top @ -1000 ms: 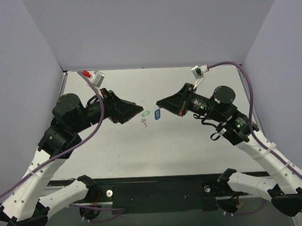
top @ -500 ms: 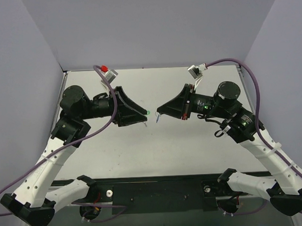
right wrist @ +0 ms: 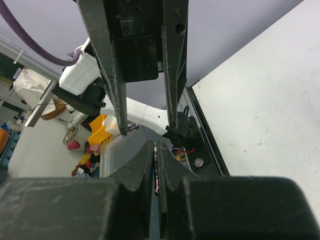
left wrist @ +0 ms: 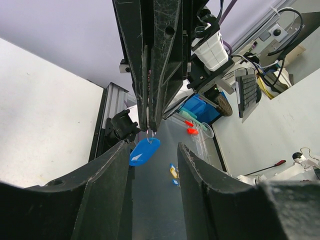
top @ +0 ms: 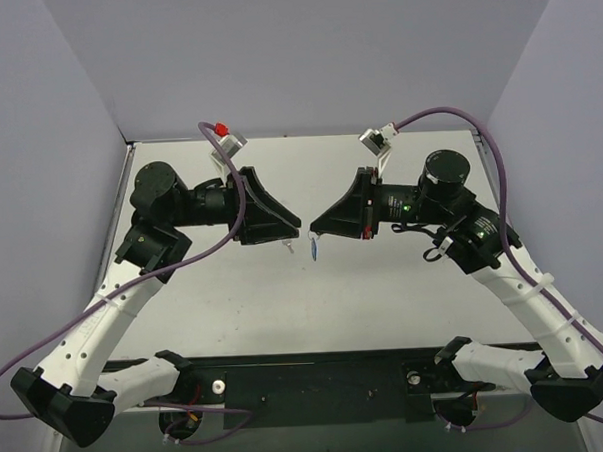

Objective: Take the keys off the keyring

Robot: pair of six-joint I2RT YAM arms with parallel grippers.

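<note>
While aloft, keyring (left wrist: 144,151) in right gripper (top: 314,229).

A: The keyring (left wrist: 145,151) at the right end effector (left wrist: 149,127) tips?
B: Smooth blue plastic, slightly glossy, with its thin loop of bright metal.
A: And the end effector's own surface?
B: Matt black plastic, scuffed. The left end effector (right wrist: 147,129) looks the same.
A: The counter (top: 384,282) below them?
B: Pale, matt, smooth.

Left gripper (top: 298,227): I've swung it right, and its tips now sit close to the right one's
Right gripper (top: 314,228): now pinched on the thin ring
Keyring (top: 315,249): lifted off the table (top: 384,282), blue tag dangling below my right gripper
Green tag: gone from my overhead view
</note>
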